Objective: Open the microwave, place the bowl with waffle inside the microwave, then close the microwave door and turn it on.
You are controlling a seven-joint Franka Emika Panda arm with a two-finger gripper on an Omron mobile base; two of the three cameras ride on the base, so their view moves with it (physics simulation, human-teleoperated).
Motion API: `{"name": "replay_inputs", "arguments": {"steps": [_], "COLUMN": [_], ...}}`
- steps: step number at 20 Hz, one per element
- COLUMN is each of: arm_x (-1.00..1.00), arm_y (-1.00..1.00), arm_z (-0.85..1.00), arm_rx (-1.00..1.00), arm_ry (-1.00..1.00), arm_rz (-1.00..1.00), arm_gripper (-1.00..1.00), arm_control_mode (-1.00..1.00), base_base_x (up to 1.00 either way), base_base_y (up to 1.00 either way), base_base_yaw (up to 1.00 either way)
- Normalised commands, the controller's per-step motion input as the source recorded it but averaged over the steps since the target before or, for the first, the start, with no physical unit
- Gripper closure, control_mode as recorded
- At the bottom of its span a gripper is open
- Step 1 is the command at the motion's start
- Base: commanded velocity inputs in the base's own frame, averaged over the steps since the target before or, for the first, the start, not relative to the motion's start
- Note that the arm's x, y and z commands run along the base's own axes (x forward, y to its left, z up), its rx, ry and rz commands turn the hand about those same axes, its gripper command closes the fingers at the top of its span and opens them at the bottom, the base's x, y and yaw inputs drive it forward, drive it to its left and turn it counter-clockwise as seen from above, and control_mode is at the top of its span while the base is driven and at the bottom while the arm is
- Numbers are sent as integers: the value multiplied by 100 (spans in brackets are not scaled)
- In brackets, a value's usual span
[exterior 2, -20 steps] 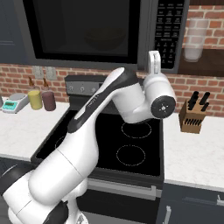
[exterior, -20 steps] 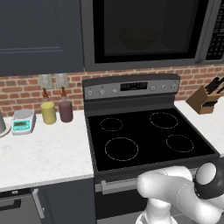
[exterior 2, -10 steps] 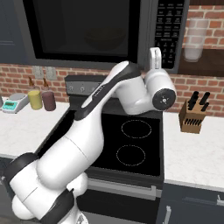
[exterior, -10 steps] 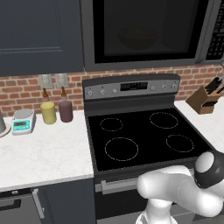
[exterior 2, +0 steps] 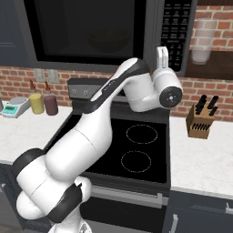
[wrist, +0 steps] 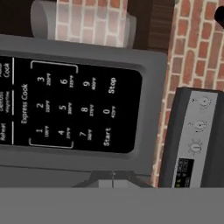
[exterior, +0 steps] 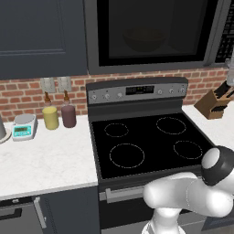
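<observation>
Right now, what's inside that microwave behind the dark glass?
Through the closed microwave door, a round bowl shows dimly inside the microwave. The dark glass hides whatever lies in the bowl, so no waffle can be made out. The gripper points at the button panel.

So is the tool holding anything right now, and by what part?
Nothing is held. The tool is shut and empty, raised in front of the microwave's button panel, with the door closed.

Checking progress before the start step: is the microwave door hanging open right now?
No. In the left base view the microwave door sits flush and shut, with the bowl dimly visible behind its dark glass.
</observation>
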Motion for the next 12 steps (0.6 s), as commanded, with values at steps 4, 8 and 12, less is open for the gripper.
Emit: {"name": "replay_inputs", "arguments": {"steps": [4, 8, 12], "arm_x": [30, 32, 31], "arm_y": [-2, -6, -13], "arm_z": [2, 0, 0], "arm_rx": [1, 1, 1], "arm_ry": [0, 0, 0], "arm_rz": [0, 0, 0], "arm_gripper": [100, 100, 100], "arm_control_mode": [-100, -100, -100], "base_base_x": [0, 0, 0], "base_base_y": [0, 0, 0], "base_base_yaw": [0, 0, 0]}}
